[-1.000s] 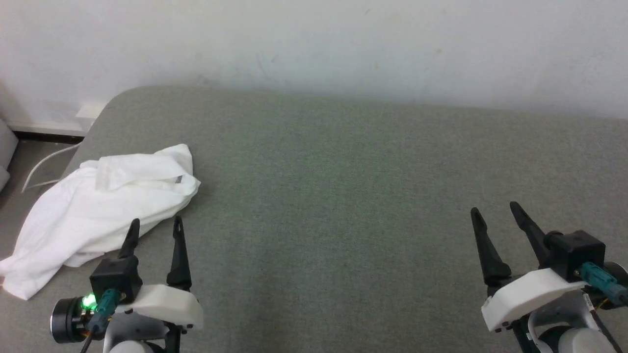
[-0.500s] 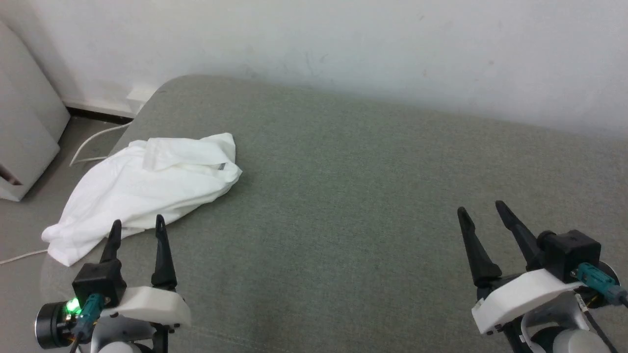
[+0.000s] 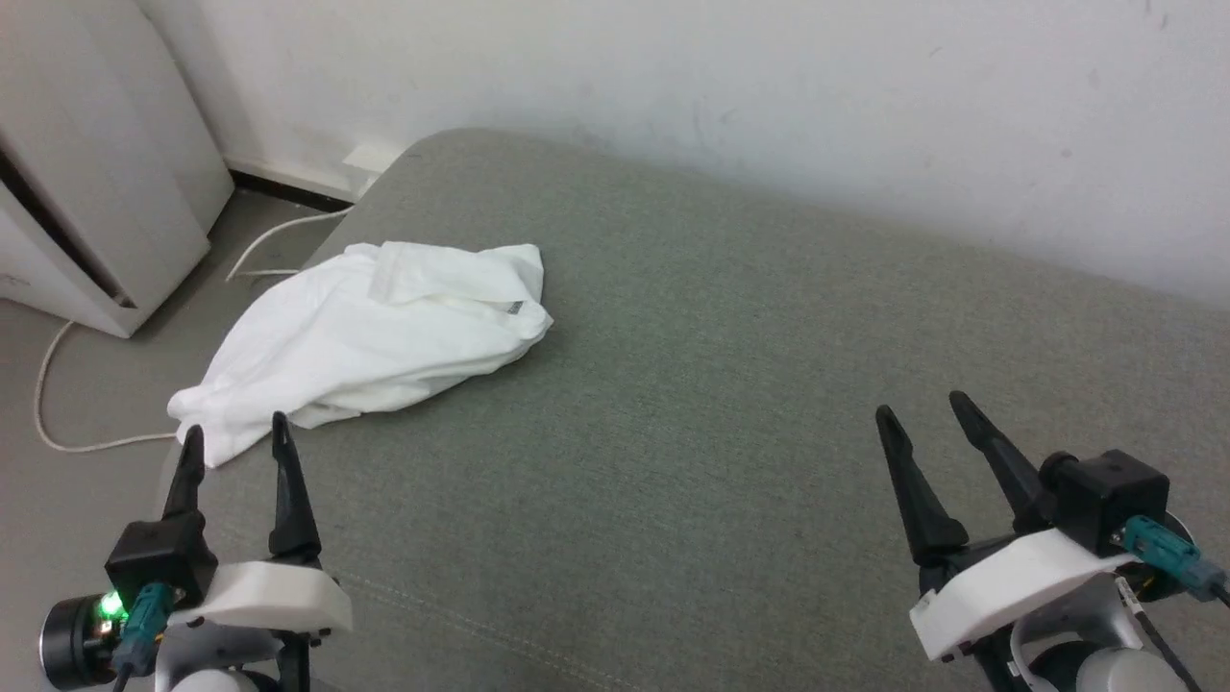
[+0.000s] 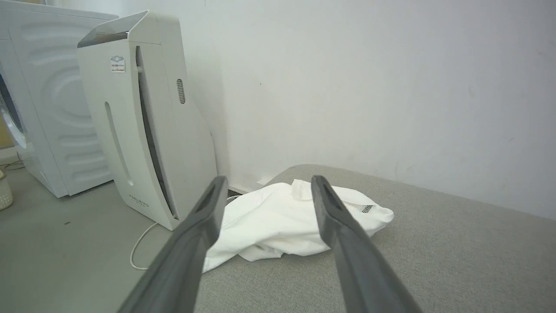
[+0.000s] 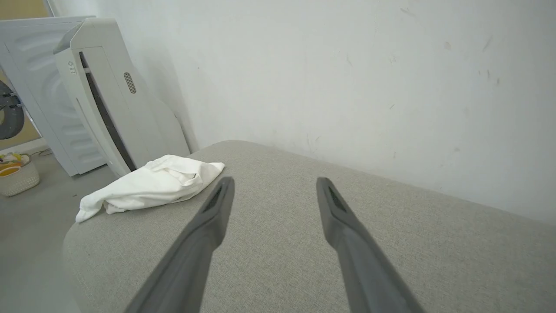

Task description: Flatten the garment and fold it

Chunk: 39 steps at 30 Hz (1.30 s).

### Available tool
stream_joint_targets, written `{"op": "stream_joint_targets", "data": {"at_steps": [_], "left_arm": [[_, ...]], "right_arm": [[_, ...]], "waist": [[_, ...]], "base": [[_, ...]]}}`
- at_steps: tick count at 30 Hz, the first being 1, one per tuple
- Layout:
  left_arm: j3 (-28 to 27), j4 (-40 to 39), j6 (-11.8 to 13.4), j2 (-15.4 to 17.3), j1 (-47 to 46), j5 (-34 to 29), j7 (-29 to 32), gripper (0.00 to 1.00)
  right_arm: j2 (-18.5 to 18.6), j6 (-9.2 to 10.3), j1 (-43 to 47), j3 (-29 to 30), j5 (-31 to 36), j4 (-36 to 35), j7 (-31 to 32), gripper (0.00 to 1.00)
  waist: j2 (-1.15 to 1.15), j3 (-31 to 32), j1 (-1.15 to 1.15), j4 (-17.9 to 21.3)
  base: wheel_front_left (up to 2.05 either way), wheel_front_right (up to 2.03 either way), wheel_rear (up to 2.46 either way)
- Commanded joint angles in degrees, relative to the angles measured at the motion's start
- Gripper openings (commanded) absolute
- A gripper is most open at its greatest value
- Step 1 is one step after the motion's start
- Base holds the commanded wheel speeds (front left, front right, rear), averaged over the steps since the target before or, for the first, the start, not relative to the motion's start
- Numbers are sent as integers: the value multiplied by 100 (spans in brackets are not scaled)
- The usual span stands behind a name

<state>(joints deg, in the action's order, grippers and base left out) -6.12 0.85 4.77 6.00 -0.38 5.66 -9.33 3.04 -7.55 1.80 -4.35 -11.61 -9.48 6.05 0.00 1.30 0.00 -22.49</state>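
The garment [image 3: 370,341] lies in a crumpled white heap at the far left corner of the worktop [image 3: 692,384], which is covered in grey-green fabric. Its near end reaches the worktop's left edge, and a small dark label [image 3: 514,308] shows on its right end. The left gripper [image 3: 236,426] hangs near that near end with its jaws spread wide and nothing between them; in the left wrist view the garment lies ahead of the fingers, apart from them. The right gripper [image 3: 920,404] hangs over the bare right side of the worktop, well apart from the garment, its jaws also spread and empty. A white tower appliance [image 4: 143,117] stands on the floor by the wall, beside a washing machine [image 4: 47,108], with a white cable [image 3: 58,423] trailing nearby
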Motion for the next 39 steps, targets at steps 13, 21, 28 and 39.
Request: {"op": "stream_joint_targets", "data": {"at_steps": [13,21,28,39], "left_arm": [[-51,251,-211,103,-501,321,-194,100],[26,599,-529,581,-1620,457,35,100],[0,1339,-780,1115,-2972,659,432,100],[-179,3570,-1065,1799,-4965,1507,1916,100]], "right_arm": [[-12,5,-29,-54,-198,-241,121,100],[-13,5,-196,-97,-160,-392,288,100],[-14,6,-520,-273,63,-613,557,100],[-15,6,-1147,-567,579,-1000,1017,100]], "waist": [[0,-230,0,-406],[0,-452,0,-352],[0,-959,0,-4],[0,-2272,0,687]], "base": [[0,0,0],[0,0,0],[0,0,0],[0,0,0]]}}
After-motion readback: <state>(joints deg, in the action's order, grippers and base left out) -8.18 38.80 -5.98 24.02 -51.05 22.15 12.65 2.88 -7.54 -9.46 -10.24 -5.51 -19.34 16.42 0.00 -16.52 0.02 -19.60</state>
